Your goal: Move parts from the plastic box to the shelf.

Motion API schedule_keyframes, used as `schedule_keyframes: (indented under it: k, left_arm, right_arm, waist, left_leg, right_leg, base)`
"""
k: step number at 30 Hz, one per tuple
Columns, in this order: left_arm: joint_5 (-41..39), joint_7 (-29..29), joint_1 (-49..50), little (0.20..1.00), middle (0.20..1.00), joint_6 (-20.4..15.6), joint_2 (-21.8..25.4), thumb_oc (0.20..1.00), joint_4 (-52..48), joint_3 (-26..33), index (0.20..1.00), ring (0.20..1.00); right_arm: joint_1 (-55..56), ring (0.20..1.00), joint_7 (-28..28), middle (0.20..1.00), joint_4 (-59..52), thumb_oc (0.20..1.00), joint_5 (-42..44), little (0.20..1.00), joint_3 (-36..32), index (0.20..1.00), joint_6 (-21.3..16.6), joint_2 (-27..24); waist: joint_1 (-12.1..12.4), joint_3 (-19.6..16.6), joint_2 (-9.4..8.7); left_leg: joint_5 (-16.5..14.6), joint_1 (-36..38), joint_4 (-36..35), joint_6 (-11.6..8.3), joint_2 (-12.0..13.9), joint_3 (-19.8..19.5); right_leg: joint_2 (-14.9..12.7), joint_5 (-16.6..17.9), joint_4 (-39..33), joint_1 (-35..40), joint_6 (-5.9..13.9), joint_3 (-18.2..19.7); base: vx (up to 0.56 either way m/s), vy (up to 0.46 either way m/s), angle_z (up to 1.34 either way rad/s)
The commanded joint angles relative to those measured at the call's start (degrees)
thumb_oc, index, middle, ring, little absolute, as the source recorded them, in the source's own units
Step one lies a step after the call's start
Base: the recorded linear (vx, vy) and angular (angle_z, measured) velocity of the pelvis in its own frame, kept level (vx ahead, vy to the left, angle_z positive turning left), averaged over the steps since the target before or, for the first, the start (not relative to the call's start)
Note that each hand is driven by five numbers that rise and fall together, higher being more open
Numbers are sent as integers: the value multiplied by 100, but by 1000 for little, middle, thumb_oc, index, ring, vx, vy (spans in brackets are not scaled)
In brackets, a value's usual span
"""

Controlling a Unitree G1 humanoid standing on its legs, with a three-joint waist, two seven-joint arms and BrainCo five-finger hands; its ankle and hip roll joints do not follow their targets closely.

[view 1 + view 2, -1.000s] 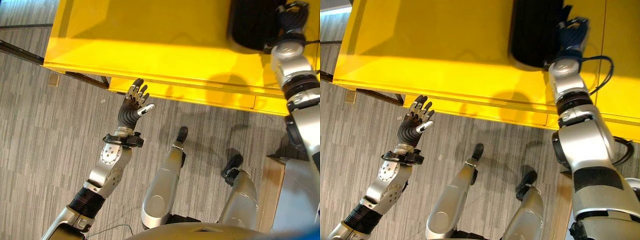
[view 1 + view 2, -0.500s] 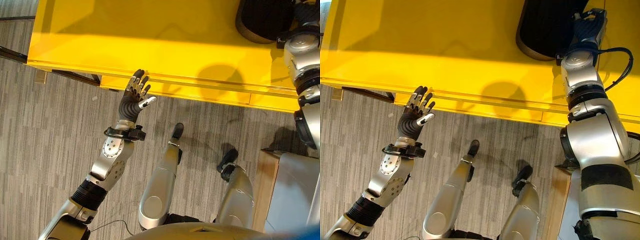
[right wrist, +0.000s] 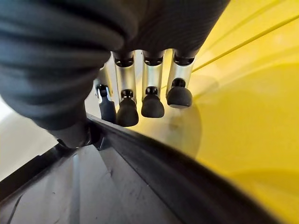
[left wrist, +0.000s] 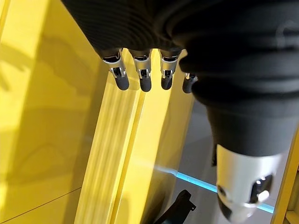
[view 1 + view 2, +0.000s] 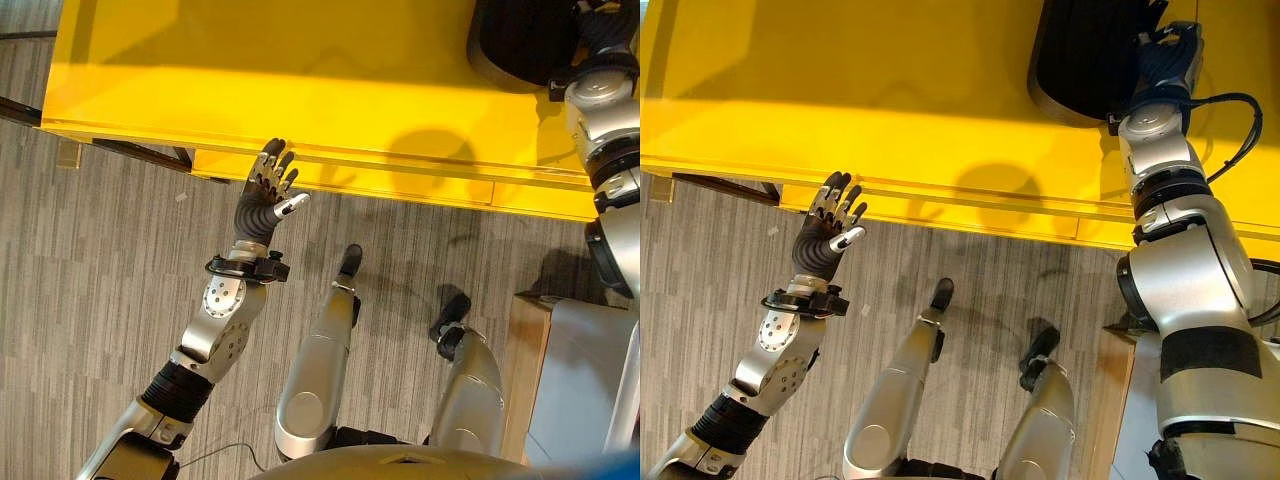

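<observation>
While the right hand (image 5: pixel 1167 62) rests at the near rim of the black plastic box (image 5: pixel 1085 55) on the yellow bench (image 5: pixel 260 70), fingers curled over the wall, the box's contents cannot be made out. Left hand (image 5: pixel 268 196) hangs by the bench edge, fingers straight, holding nothing.
</observation>
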Motion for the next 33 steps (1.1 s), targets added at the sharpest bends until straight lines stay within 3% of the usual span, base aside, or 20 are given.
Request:
schedule_keyframes:
  k: [1,33]
  left_arm:
    - [39,47,73,1000,1000,-422,137,1000,-353,311,1000,1000]
    - [0,10,95,1000,1000,-469,228,1000,-334,342,1000,1000]
  right_arm:
    - [-712,200,-39,200,-89,200,-159,200,417,200,-218,-140]
    - [-1076,200,-1,200,-333,200,-304,200,837,200,-285,-88]
  waist:
    - [51,-90,-51]
    - [-10,-133,-173]
  left_leg:
    - [-618,35,321,-142,437,400]
    - [-599,215,239,-172,496,432]
  right_leg:
    - [-42,183,-374,113,137,378]
    - [29,172,-440,320,139,363]
  base:
    - [0,0,0]
    - [0,0,0]
